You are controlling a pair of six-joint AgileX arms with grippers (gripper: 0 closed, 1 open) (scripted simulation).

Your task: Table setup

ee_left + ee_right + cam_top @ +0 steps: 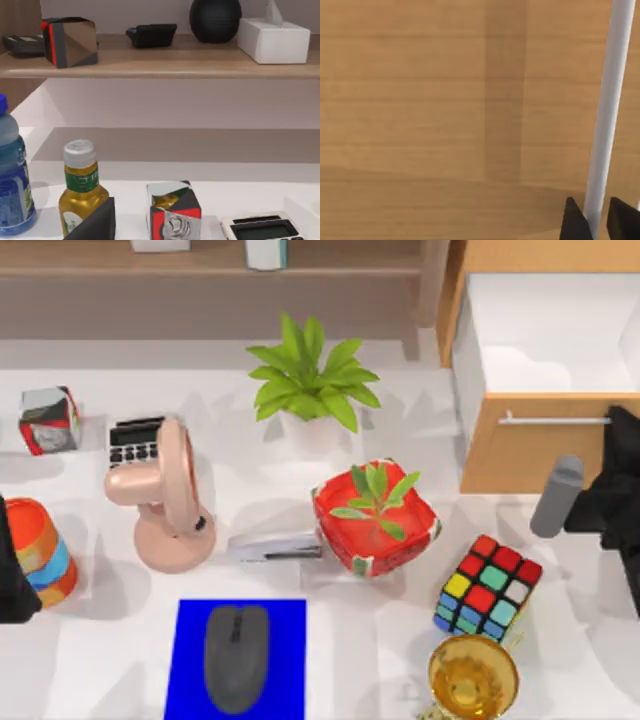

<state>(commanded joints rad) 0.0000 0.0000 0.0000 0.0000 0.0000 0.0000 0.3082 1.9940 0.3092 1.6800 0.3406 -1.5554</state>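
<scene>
The main risk lies at the drawer [540, 452] on the table's right side: the right gripper [596, 222] has its fingers clenched on the handle [609, 100], a thin, smooth silver bar, and it grips near one end of that bar, not at the middle. A pull or push from there would probably twist the drawer in its runners, so it could bind or the bar could slide out of the pinch. The wrist view sits very close to the wooden front, so a small tilt of the hand could scrape the fingertips on the panel. The right arm reaches in from the table's right edge, with the puzzle cube [487, 586] and the golden cup [473, 676] near it on the table, so a wide swing on the way back might knock either one over. The drawer itself stands pulled out, its white inside open to the top view and bare as far as I can see, its light wood front facing the table and the handle running across that front. The left gripper [12, 575] is parked at the table's left edge beside the striped cup [42, 552], and whether it is open or closed I cannot tell
</scene>
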